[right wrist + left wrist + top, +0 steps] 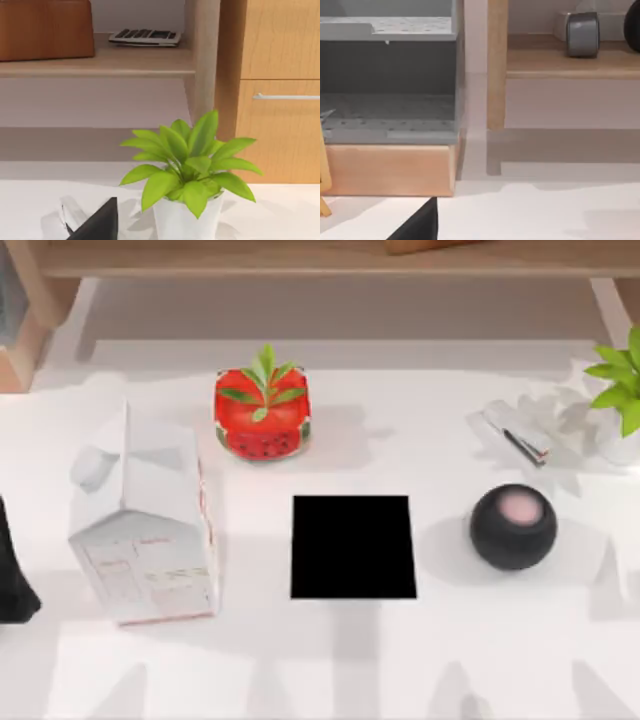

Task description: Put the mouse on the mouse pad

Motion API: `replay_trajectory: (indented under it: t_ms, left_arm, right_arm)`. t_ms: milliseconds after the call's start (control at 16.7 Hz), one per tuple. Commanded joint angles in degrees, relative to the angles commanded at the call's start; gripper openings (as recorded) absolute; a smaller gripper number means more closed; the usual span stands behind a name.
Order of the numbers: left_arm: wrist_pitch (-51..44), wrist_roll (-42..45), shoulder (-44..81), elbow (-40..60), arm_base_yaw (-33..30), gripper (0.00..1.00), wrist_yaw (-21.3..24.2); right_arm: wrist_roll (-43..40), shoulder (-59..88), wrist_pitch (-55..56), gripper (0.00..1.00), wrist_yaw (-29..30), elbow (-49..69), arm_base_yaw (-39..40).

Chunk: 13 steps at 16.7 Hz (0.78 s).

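The mouse pad (353,547) is a flat black near-square lying at the table's middle. A small grey oval (95,468) shows on the left slope of the white carton (145,530); I cannot tell whether it is the mouse or the carton's cap. My left arm (10,575) is a dark shape at the table's left edge, level with the carton and well left of the pad. A black part of the left gripper (417,225) juts into the left wrist view, and a black part of the right gripper (97,225) into the right wrist view, near the plant.
A red strawberry-shaped object (262,412) stands behind the pad. A black ball with a pink top (514,526) sits right of it. A flat white object with a dark stripe (520,435) and a potted plant (622,390) (187,170) are at the back right. Wooden shelves (570,60) rise behind the table.
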Motion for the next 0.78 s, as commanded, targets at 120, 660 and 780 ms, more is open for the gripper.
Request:
replay_trajectory:
  t_ms: [120,660,780]
  left_arm:
    - [-0.04,0.0,0.05,0.05,0.0,1.0,0.0]
    - [-19.33,2.17,27.42,20.46,3.35,1.0,-0.06]
    - [-26.32,2.9,39.0,27.29,4.58,1.0,-0.13]
  right_arm:
    - [0.0,0.0,0.0,1.0,0.0,0.0,0.0]
    - [0.0,0.0,0.0,1.0,0.0,0.0,0.0]
    - [0.0,0.0,0.0,1.0,0.0,0.0,0.0]
